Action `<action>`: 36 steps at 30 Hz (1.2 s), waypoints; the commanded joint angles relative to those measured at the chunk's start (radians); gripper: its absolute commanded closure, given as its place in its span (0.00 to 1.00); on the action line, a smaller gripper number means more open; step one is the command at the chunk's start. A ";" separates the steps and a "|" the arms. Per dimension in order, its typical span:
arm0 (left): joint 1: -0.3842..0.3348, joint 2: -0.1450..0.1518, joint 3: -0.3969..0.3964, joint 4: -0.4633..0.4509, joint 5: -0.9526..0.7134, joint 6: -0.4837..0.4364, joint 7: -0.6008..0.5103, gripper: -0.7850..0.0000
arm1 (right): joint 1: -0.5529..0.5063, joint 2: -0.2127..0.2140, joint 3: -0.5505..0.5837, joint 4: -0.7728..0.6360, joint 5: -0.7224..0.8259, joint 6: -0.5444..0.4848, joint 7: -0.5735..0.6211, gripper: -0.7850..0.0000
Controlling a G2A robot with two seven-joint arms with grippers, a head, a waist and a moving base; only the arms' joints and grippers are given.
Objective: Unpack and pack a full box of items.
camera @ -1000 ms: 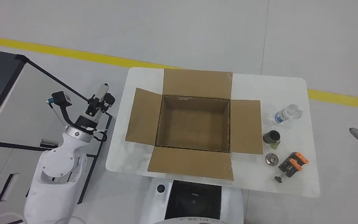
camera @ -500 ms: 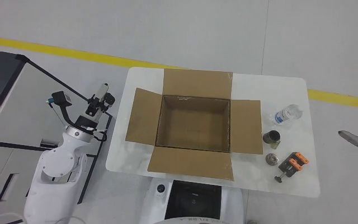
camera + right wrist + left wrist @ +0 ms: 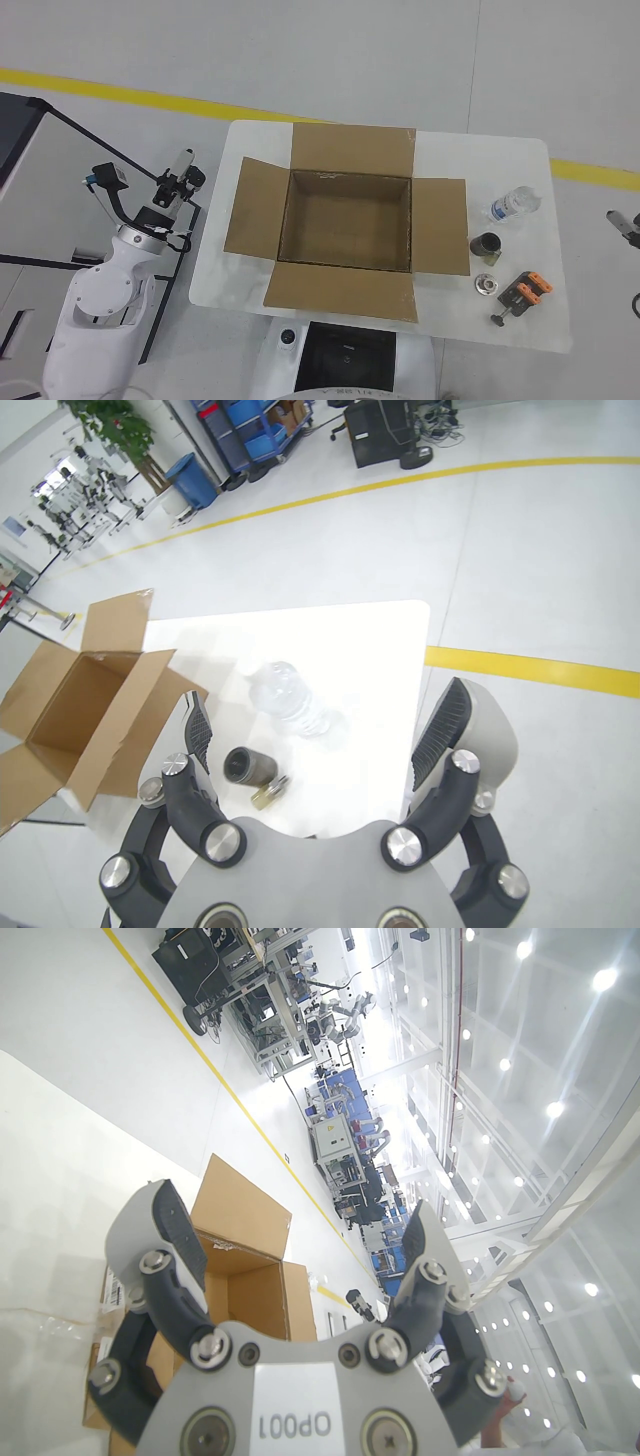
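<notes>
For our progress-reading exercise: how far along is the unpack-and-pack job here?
Unpacking looks done: the box is open and empty, with the bottle, dark cylinder, small metal fitting, small yellowish piece and clamp on the table beside it. Nothing is in hand: left gripper and right gripper are open. Packing all five remains.

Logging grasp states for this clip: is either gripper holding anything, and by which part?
Nothing is held. The left gripper and the right gripper are both open and empty.
</notes>
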 commanded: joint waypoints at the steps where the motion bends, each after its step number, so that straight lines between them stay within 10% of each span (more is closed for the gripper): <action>1: 0.000 0.000 0.000 0.000 0.000 0.000 0.000 0.00 | 0.101 -0.009 -0.081 0.086 -0.026 -0.019 -0.006 0.00; 36: 0.000 0.000 0.000 0.000 0.000 0.000 0.000 0.00 | 0.187 -0.013 -0.139 0.132 -0.062 -0.064 0.029 0.00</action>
